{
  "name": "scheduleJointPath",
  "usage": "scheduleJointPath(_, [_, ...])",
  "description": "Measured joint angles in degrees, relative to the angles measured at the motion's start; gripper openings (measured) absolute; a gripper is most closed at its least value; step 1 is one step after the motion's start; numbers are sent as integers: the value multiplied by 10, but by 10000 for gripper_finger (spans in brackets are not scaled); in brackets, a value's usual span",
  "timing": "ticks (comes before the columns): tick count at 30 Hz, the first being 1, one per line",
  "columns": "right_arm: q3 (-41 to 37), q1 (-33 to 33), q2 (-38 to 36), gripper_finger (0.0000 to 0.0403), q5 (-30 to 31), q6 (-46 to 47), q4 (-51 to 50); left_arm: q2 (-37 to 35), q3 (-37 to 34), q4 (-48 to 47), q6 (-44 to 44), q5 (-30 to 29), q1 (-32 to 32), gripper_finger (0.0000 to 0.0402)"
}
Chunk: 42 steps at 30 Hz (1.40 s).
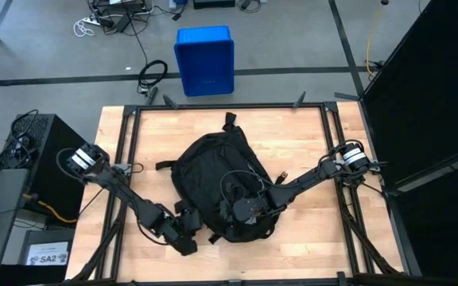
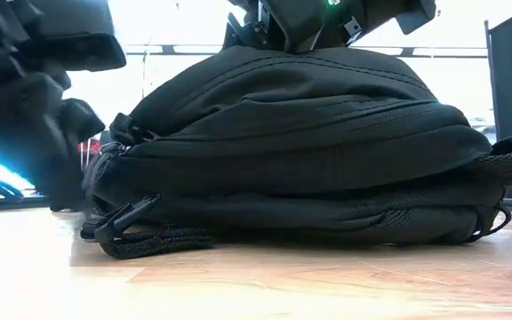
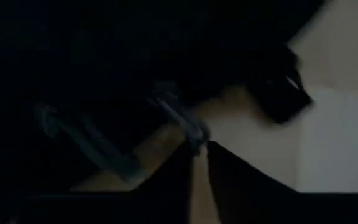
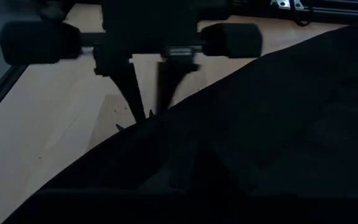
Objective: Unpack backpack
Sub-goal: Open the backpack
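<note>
The black backpack (image 1: 213,171) lies flat in the middle of the wooden table, its bulk filling the low view (image 2: 300,133). My left gripper (image 1: 188,242) is at the pack's near left corner, shut, with a grey zipper pull (image 3: 182,118) at its fingertips. The left wrist view shows it from the front (image 4: 148,115), at the pack's edge (image 4: 166,124). My right gripper (image 1: 241,210) rests on top of the pack near its near end; its fingertips are hidden in the dark fabric. My left gripper pinches the end of the grey zipper pull (image 3: 196,135) between its two fingertips, only at their free ends. The fingers (image 4: 132,93) slant down from the table's left near side. The pull stays on the pack's edge, just above the table. My right gripper is shut on the fabric on top of the backpack (image 4: 185,165), coming slanting down from the table's right. The gripper itself hides the place of contact. Creases in the cloth run toward it.
A loose strap with a black buckle (image 2: 123,222) lies on the table at the pack's left near corner. Black frame rails (image 1: 130,143) run along the table's sides. A blue bin (image 1: 205,59) stands on the floor beyond the far edge. Bare wood (image 1: 308,159) shows either side.
</note>
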Motion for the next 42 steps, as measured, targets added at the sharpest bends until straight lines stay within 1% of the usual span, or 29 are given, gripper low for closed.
scheduleJointPath(2, [0, 0, -1, 21, -7, -3, 9, -7, 5, -1, 1, 16, -1, 7])
scheduleJointPath(4, [0, 1, -2, 21, -23, -13, 32, -15, 12, 2, 7, 18, -2, 3])
scheduleJointPath(7, [0, 4, -3, 21, -46, -32, 69, -25, 22, 1, 28, 18, -2, 1])
scheduleJointPath(11, [0, 9, -3, 21, -54, -42, 78, -28, 35, 2, 58, 6, -2, 0])
scheduleJointPath(13, [0, 14, -3, 21, -71, -57, 85, -28, 41, 2, 72, 3, -2, 0])
scheduleJointPath(15, [0, 23, -3, 26, -89, -80, 87, -28, 45, 1, 77, 0, -1, 0])
scheduleJointPath(18, [0, 42, -3, 43, -89, -110, 84, -29, 46, 2, 79, -3, 0, 0])
scheduleJointPath(22, [0, 70, -3, 85, -50, -141, 85, -37, 46, 7, 88, -3, 0, 0])
scheduleJointPath(28, [1, 105, 24, 160, 88, -199, 105, -74, 46, 35, 107, -5, 0, 0])
scheduleJointPath(31, [7, 114, 41, 186, 148, -232, 115, -94, 47, 50, 119, -9, 3, 0])
scheduleJointPath(33, [22, 115, 54, 196, 180, -253, 115, -103, 47, 52, 121, -10, 7, 0])
scheduleJointPath(35, [36, 114, 63, 201, 192, -264, 117, -108, 47, 58, 126, -11, 13, 0])
scheduleJointPath(37, [49, 109, 73, 200, 187, -267, 117, -110, 47, 58, 135, -11, 19, 0])
scheduleJointPath(42, [50, 100, 74, 187, 182, -260, 108, -110, 47, 45, 126, -6, 22, 0])
